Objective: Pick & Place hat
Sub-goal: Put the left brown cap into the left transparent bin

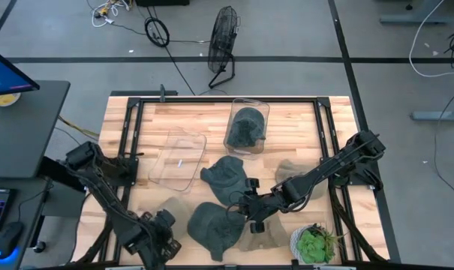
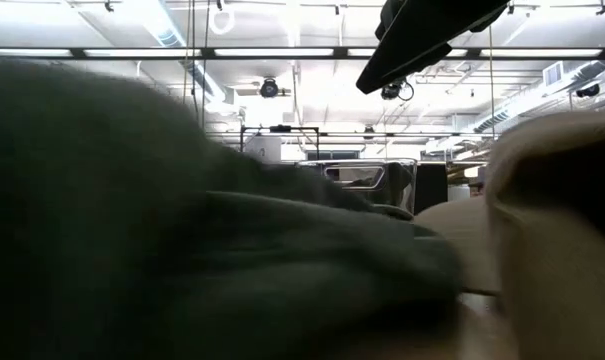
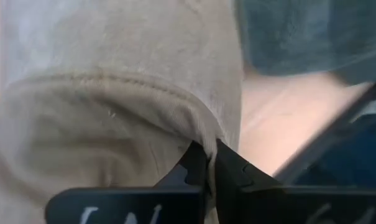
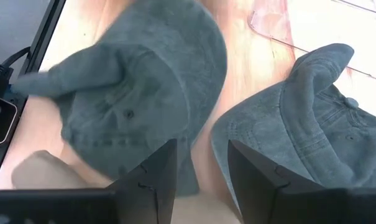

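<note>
A pale wooden tabletop (image 1: 193, 116) inside a black frame stands on grey floor, with a fan (image 1: 223, 45) behind it and a potted plant (image 1: 315, 244) at its near right corner. It carries two clear bins, one empty (image 1: 178, 157) and one holding a grey hat (image 1: 247, 126), plus two loose grey hats (image 1: 225, 177) (image 1: 211, 227) and some tan ones (image 1: 294, 174). The left claw (image 3: 207, 163) is closed on a tan hat (image 3: 113, 112) at the near edge, and the right claw (image 4: 200, 168) hovers with fingers apart over the washed, soft-brimmed grey hats at centre.

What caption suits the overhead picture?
Right gripper hovers open between grey-green cloth caps on the wooden table.
</note>
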### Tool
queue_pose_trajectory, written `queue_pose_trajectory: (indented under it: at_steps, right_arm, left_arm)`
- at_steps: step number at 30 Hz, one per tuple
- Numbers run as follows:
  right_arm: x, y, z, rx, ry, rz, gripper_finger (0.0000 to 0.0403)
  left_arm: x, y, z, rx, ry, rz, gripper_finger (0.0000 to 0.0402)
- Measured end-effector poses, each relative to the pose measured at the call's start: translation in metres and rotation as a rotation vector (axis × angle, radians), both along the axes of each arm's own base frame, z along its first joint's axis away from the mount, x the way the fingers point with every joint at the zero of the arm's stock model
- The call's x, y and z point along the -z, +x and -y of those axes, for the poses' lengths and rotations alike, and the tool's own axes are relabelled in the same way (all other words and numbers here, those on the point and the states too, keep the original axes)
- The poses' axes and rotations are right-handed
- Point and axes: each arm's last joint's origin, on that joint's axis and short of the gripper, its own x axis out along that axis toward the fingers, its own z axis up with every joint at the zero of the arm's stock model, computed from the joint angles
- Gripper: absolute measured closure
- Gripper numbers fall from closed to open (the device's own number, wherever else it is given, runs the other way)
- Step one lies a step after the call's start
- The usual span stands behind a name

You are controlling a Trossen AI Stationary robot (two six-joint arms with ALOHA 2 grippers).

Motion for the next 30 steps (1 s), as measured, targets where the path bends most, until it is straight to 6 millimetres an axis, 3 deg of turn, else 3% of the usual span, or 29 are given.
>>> queue_pose_trajectory:
  at_steps: [7, 15, 20, 30]
  right_arm:
    - [-0.002, 0.002, -0.001, 0.012, 0.024, 0.022, 0.0259]
    - [-0.002, 0.002, -0.001, -0.006, 0.009, 0.026, 0.0259]
    - [-0.002, 0.002, -0.001, -0.006, 0.010, 0.028, 0.0259]
    - [-0.002, 0.002, -0.001, -0.006, 0.009, 0.026, 0.0259]
  left_arm:
    - [-0.049, -0.005, 0.007, -0.063, 0.082, 0.139, 0.0392]
    - [-0.057, 0.000, -0.001, -0.092, 0.190, 0.236, 0.0391]
    - [-0.061, 0.013, -0.027, -0.128, 0.316, 0.215, 0.0392]
    - [-0.082, 0.046, -0.101, -0.328, 0.451, 0.182, 0.0385]
